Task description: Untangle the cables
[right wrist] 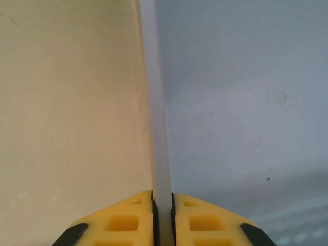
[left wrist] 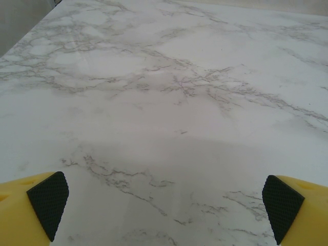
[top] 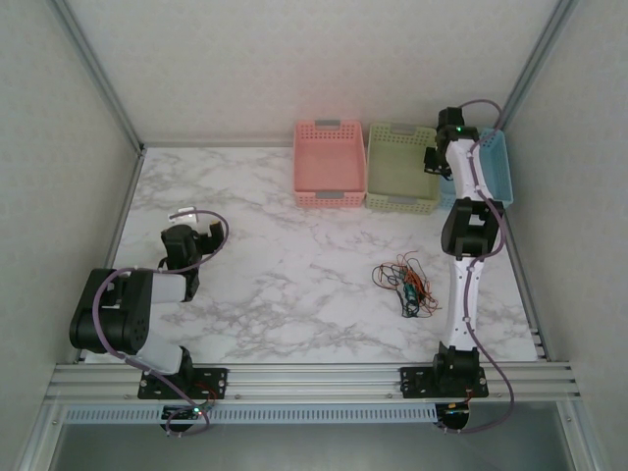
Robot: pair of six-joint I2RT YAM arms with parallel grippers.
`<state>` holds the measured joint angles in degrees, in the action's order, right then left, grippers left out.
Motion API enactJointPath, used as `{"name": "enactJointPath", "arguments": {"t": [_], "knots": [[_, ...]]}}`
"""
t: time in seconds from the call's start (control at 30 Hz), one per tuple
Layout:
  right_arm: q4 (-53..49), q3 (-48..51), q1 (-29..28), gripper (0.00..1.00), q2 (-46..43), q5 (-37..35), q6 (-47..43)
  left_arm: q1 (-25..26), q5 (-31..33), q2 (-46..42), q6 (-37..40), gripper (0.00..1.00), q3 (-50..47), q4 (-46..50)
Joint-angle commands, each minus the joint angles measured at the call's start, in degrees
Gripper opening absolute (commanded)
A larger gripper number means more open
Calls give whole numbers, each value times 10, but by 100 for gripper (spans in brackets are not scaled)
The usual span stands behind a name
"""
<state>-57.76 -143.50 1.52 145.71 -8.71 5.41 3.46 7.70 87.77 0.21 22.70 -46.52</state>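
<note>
Nearest to the left wrist camera are the black pads (left wrist: 48, 205) of the left gripper (left wrist: 165, 205). They stand at the two edges of the view, so this hand is opened wide and holds nothing. Under it is bare marble table (left wrist: 164, 77).

On the right wrist, the yellow fingers (right wrist: 123, 223) of the right gripper (right wrist: 163, 215) are drawn almost together, with a thin slit between them. A pale strip runs up from this slit. I cannot tell if the fingers pinch it, and no wire is visible there. From above, this hand hangs at the far right, between the green basket (top: 400, 203) and the blue basket (top: 502, 162).

The cables (top: 404, 280) lie as one small heap on the table, just left of the right arm and well apart from both hands. The heap seems a little longer from far to near (slightly slanted). Red and black loops spread at the far end, and a dark tail with a teal piece points toward the near edge.

I judge that the untangling is between two picks and that most of it is not yet done. The next move is for the right hand to shift the baskets by the rim, if it has hold of it.
</note>
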Motion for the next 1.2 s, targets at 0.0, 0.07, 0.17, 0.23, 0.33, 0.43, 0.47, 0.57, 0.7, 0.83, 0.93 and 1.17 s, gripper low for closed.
{"name": "enactJointPath", "arguments": {"t": [0.0, 0.07, 0.17, 0.23, 0.33, 0.43, 0.47, 0.57, 0.7, 0.83, 0.93, 1.17], "knots": [[-22, -13, -8, 3, 14, 22, -8, -5, -9, 3, -6, 100, 4, -17], [-19, -12, -11, 0, 11, 37, -19, -5, -8, 3, -6, 100, 4, -17], [-14, -5, -27, 0, 4, 47, -36, -5, -8, 3, -6, 100, 4, -17], [-10, -1, -38, 0, 2, 56, -44, -5, -8, 3, -6, 100, 5, -17], [-8, -1, -60, 0, 3, 60, -48, -5, -8, 3, -6, 100, 4, -17], [-8, 0, -80, 0, 4, 65, -46, -5, -8, 3, -6, 100, 4, -17], [-9, 0, -85, 0, 4, 67, -42, -5, -9, 3, -6, 100, 4, -17], [-9, 2, -97, 0, 3, 72, -22, -5, -8, 3, -6, 100, 5, -16], [-9, 6, -112, 0, 3, 80, -6, -5, -8, 3, -6, 100, 5, -17], [9, 34, -130, 0, -8, 93, 23, -5, -9, 2, -6, 100, 4, -16], [18, 42, -143, 0, -10, 98, 36, -5, -8, 3, -6, 100, 4, -17], [14, 36, -170, 0, -2, 96, 60, -5, -8, 3, -6, 100, 4, -17]]}}
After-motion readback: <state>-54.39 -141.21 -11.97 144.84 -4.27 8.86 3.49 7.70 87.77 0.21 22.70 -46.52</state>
